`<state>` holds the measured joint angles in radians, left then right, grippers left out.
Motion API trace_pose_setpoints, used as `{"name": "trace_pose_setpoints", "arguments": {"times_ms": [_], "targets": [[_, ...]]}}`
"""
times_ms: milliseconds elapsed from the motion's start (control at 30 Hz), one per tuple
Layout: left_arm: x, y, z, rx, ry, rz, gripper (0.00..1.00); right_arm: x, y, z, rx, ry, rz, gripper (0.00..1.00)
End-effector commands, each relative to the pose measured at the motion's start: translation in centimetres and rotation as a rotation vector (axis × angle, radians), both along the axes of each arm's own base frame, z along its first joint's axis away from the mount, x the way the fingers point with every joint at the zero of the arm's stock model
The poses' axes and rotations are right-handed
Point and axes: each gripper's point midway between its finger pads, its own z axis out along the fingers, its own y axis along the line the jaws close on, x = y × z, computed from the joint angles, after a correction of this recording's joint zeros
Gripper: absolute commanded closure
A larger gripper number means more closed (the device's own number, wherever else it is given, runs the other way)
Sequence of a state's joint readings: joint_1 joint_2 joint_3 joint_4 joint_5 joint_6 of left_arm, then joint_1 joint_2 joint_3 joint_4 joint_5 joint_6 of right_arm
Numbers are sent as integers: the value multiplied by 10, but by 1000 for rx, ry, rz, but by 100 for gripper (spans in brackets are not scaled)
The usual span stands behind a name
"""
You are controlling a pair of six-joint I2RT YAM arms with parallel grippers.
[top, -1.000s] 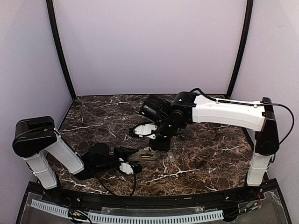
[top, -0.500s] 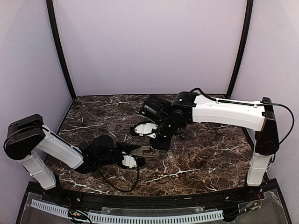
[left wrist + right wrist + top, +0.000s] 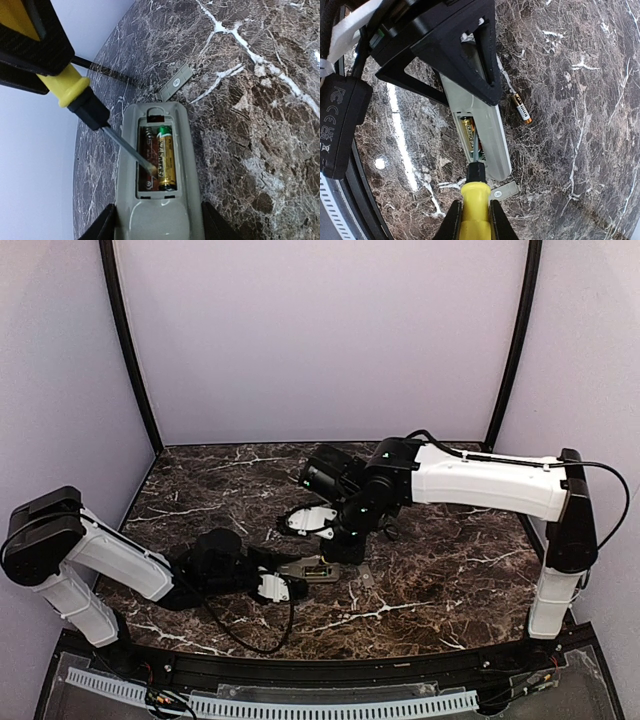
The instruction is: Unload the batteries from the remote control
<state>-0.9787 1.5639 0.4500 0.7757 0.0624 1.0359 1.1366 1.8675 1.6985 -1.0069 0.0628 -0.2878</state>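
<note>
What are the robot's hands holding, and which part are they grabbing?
The right gripper holds the screwdriver by its yellow handle. The left gripper squeezes the remote control by its two long sides, near one end.

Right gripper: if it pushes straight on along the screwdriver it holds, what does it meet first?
The right gripper holds the screwdriver with its tip in the remote control bay, beside the battery inside. Straight on, the tip likely meets the bay floor or that battery's side first; depth is unclear.

Pale lilac walls (image 3: 320, 330) and two black corner poles (image 3: 130, 350) enclose a dark, white-veined marble table (image 3: 460, 580).
</note>
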Motion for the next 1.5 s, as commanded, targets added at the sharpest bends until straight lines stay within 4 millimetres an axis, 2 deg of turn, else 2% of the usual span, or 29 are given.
{"name": "trace_pose_setpoints", "arguments": {"times_ms": [0,433,767,1033,1467], "targets": [[-6,-4,29,-78,-81,-57,100,-10,2,-2,5,41,47,100],[-9,1,30,-46,-171,-80,100,-15,3,-8,-14,95,101,100],[-11,2,31,-28,-206,-87,100,-10,6,-7,-13,98,113,100],[-9,2,32,-17,-232,-83,100,1,13,1,10,89,110,100],[-5,5,28,30,-279,-74,100,2,19,-8,2,114,106,100]]}}
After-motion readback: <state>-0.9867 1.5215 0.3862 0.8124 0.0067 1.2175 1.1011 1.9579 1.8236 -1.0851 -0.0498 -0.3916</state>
